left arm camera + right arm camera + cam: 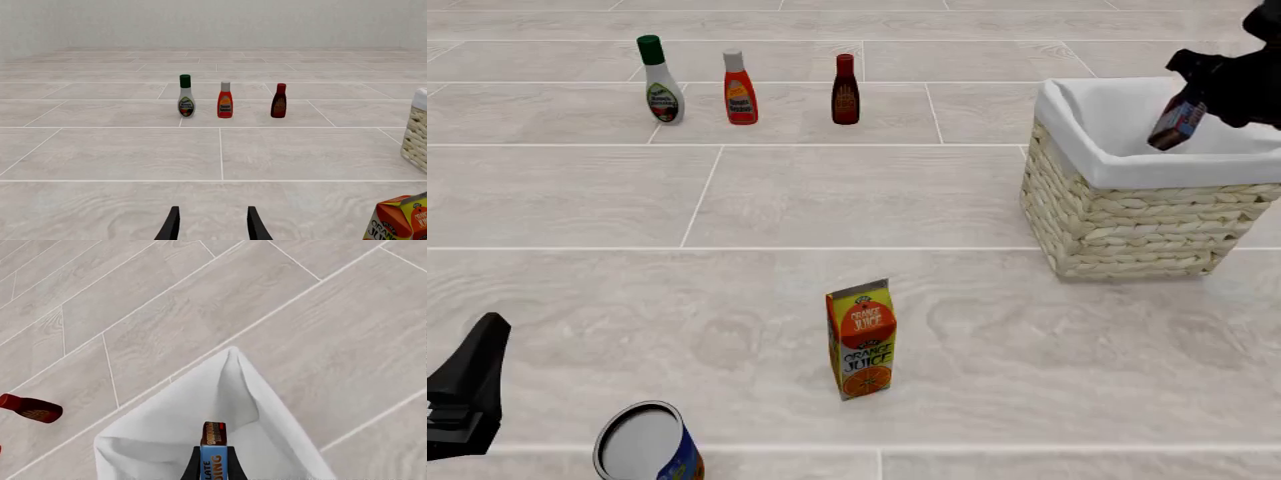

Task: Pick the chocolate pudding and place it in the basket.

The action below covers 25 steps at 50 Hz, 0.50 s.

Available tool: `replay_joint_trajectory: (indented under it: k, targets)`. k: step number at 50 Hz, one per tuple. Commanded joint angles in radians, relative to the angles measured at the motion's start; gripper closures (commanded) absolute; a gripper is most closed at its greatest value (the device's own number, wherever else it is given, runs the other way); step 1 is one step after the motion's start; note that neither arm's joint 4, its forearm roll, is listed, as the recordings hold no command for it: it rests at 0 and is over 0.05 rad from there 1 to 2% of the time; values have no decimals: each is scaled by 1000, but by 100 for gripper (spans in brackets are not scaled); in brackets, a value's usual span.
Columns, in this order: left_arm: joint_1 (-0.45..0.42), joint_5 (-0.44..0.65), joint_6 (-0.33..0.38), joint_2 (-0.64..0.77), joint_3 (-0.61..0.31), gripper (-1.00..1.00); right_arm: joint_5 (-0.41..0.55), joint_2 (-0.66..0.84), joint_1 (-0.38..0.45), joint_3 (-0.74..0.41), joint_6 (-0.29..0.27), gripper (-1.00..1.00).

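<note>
The chocolate pudding (1177, 124) is a small dark brown box with a blue and red-orange face. My right gripper (1185, 108) is shut on it and holds it tilted above the basket (1121, 215), over the white cloth lining (167, 440). In the right wrist view the pudding (213, 450) sits between the fingers, above the lining. My left gripper (212, 225) is open and empty, low over the floor at the near left; it also shows in the front view (467, 395).
An orange juice carton (861, 340) stands in the near middle. A tin can (647, 445) stands near the front edge. Three bottles stand at the back: white dressing (661, 80), orange sauce (739, 88), dark red sauce (845, 90).
</note>
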Motion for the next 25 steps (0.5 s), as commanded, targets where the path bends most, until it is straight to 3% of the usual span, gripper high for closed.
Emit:
replay_joint_trajectory:
  k: [1, 25]
  targets:
    - [0, 0, 0, 0, 0, -100, -8, 7, -6, 18, 8, 100]
    - [0, 0, 0, 0, 0, -100, -5, 30, -12, 22, 13, 100]
